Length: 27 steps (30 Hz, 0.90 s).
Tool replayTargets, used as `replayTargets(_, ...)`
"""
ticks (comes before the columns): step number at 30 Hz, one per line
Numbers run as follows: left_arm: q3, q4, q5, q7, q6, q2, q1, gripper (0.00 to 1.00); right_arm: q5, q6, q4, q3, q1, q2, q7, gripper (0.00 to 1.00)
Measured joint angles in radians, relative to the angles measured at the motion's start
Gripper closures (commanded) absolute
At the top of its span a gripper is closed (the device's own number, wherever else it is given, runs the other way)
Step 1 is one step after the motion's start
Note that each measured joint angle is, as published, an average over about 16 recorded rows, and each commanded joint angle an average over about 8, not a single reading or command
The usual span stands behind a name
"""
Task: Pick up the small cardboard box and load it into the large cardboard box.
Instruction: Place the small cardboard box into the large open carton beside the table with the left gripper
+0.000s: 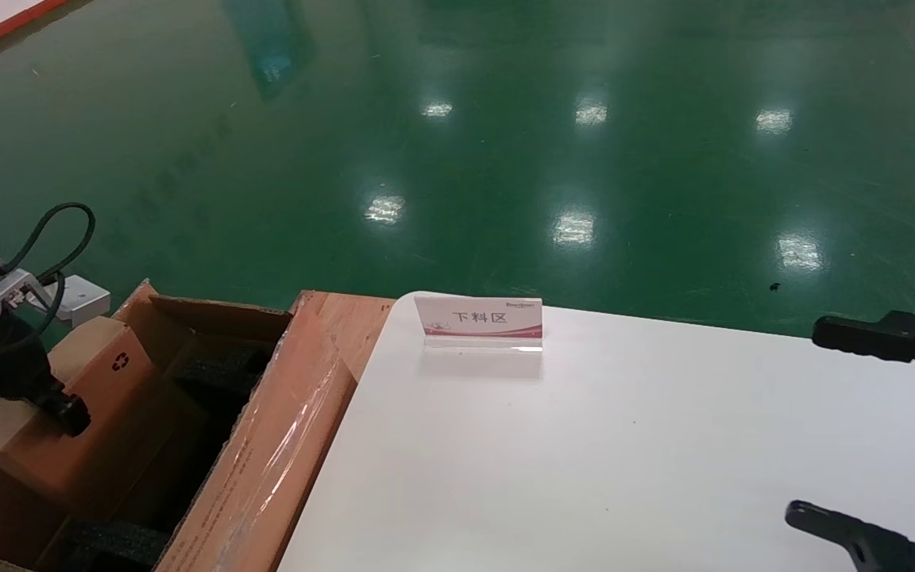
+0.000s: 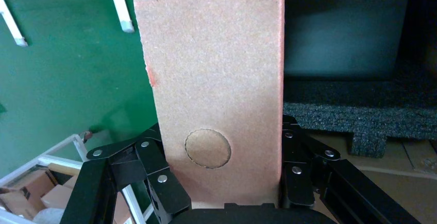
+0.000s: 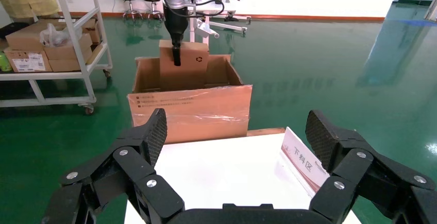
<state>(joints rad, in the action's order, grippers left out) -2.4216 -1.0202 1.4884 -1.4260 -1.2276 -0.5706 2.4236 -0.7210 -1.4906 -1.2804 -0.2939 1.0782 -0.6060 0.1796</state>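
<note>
Cardboard fills your left wrist view: the small cardboard box [image 2: 216,80] sits clamped between the fingers [image 2: 154,175] of your left gripper [image 1: 68,415], which press on its two broad faces, closed only to the box's thickness. You are at the loading step. The box hangs tilted over the open mouth of the large cardboard box [image 1: 267,445], beside the desk [image 1: 584,445], its lower part already inside and its recycling symbol facing sideways. Black foam pads [image 2: 355,118] lie below. My guess is that your next move is to lower it until it rests on the foam or the carton floor, then spread the fingers; watch that it clears the flaps. Your right gripper [image 3: 237,147] is parked over the desk near the sign [image 1: 479,322], fingers wide apart, holding nothing.
</note>
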Motion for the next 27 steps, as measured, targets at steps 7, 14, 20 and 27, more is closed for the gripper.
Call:
replayTargets(7,0.001,0.018,-0.002,-0.002,0.023,-0.009,-0.026,1.00,0.000,0.000,0.000,0.000,0.000,0.000,0.000,0.00)
replayTargets(14,0.005,0.043,-0.012,0.006,0.045,-0.016,-0.052,1.00,0.001,0.000,0.000,-0.001,0.000,0.000,0.000,0.00)
replayTargets(20,0.010,0.067,-0.024,0.018,0.063,-0.021,-0.071,1.00,0.001,0.000,0.000,-0.001,0.000,0.000,-0.001,0.00)
replayTargets(27,0.016,0.095,-0.036,0.032,0.081,-0.024,-0.091,1.00,0.001,0.001,0.000,-0.002,0.000,0.001,-0.001,0.00)
